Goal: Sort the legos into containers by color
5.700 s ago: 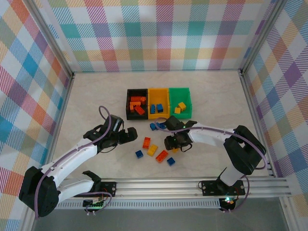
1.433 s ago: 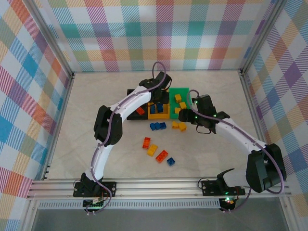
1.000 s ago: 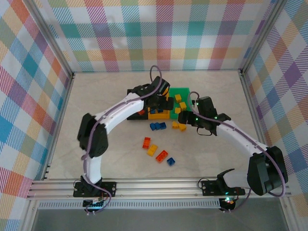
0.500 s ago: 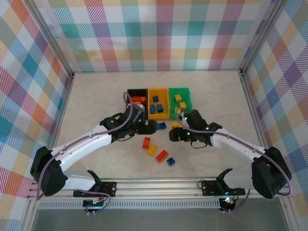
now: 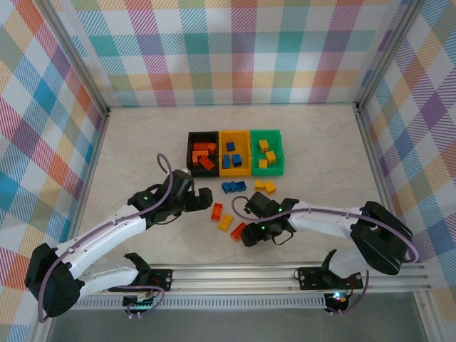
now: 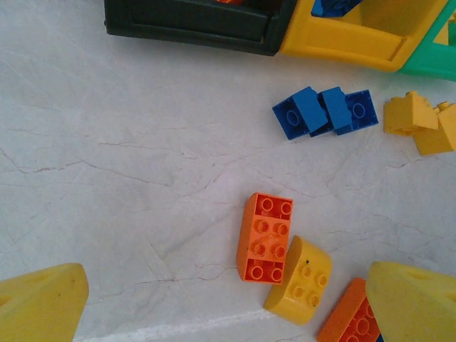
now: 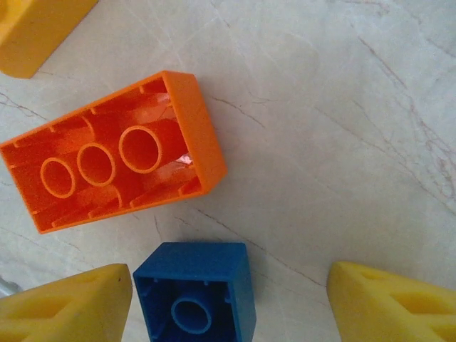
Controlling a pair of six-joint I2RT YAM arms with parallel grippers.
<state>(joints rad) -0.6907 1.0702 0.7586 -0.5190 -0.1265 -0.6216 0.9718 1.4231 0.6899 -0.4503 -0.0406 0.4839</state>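
Observation:
Three joined bins stand at the back: black (image 5: pixel 202 153) with orange-red legos, yellow-orange (image 5: pixel 234 153) with blue ones, green (image 5: pixel 266 152) with yellow ones. Loose on the table lie three blue bricks (image 5: pixel 233 187), a yellow pair (image 5: pixel 265 187), an orange brick (image 5: pixel 217 211), a yellow piece (image 5: pixel 226 221) and another orange brick (image 5: pixel 239 229). My left gripper (image 5: pixel 201 198) is open just left of the orange brick (image 6: pixel 266 237), with nothing between its fingers (image 6: pixel 39 303). My right gripper (image 7: pixel 228 306) is open and low around an upside-down blue brick (image 7: pixel 196 296), beside an upside-down orange brick (image 7: pixel 114 171).
The checkered walls and metal frame rails (image 5: pixel 235 274) enclose the table. Bare marble-patterned tabletop (image 5: pixel 142 157) spreads left of the bins and right of the green one. The black bin's front wall (image 6: pixel 192 21) lies at the top of the left wrist view.
Both arms pulled back from the bins toward the near side. The left gripper moved left off the three blue bricks. The right gripper came down over the front blue brick.

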